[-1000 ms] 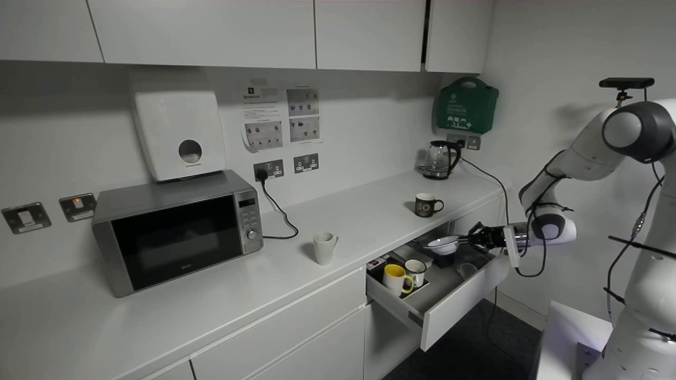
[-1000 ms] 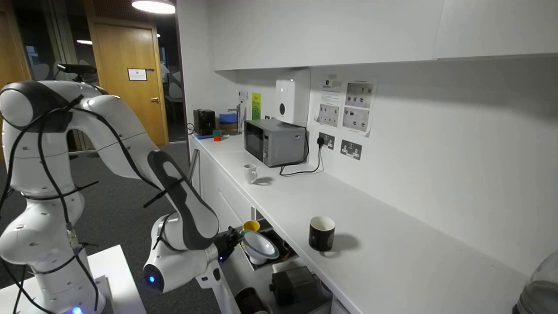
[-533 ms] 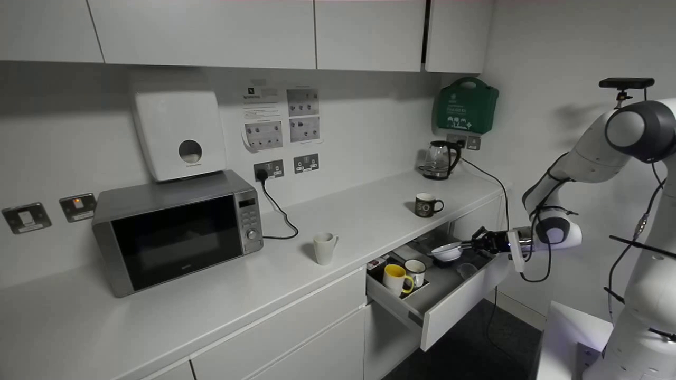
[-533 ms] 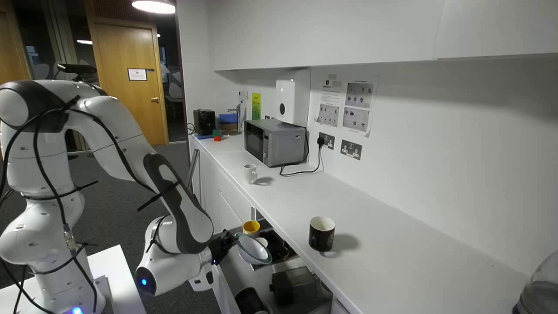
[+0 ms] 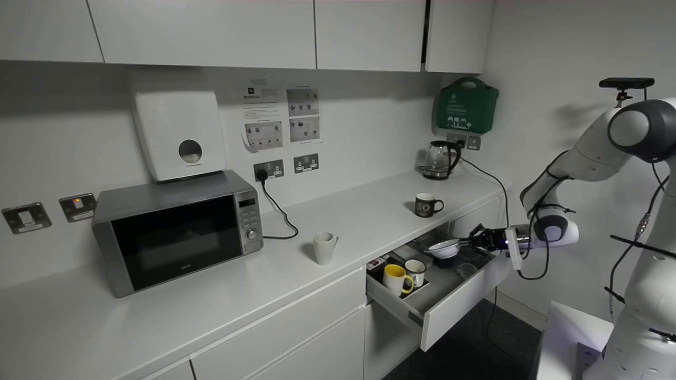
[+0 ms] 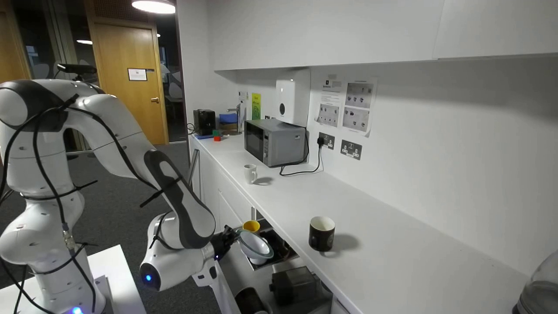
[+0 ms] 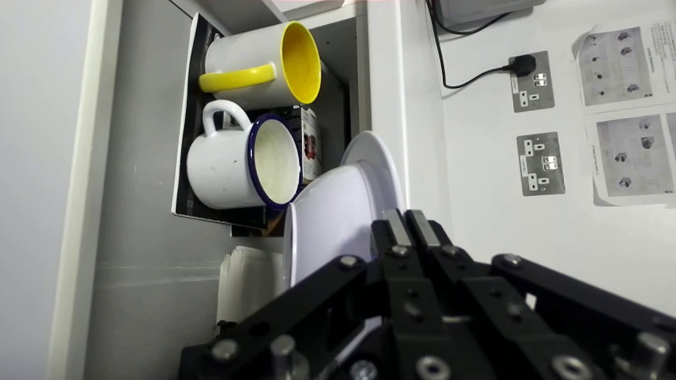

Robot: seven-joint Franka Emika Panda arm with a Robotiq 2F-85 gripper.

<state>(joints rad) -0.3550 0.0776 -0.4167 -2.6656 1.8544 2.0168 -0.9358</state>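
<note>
Wrist view: pinches a white bowl (image 7: 335,216) by its rim in the nearly closed end effector (image 7: 404,215), with a blue-rimmed mug (image 7: 227,163) and a yellow-handled mug (image 7: 256,55) beyond the end effector, in an open drawer (image 7: 140,211).

Bowl (image 6: 255,244): white; flared rim, edged grey-green in an exterior view. Tilted, mouth upward, foot ring on underside visible from the wrist. Rim pinched between the tips of the claw (image 7: 405,219). Located over the pulled-out drawer (image 5: 462,307); contact below indeterminate.
</note>
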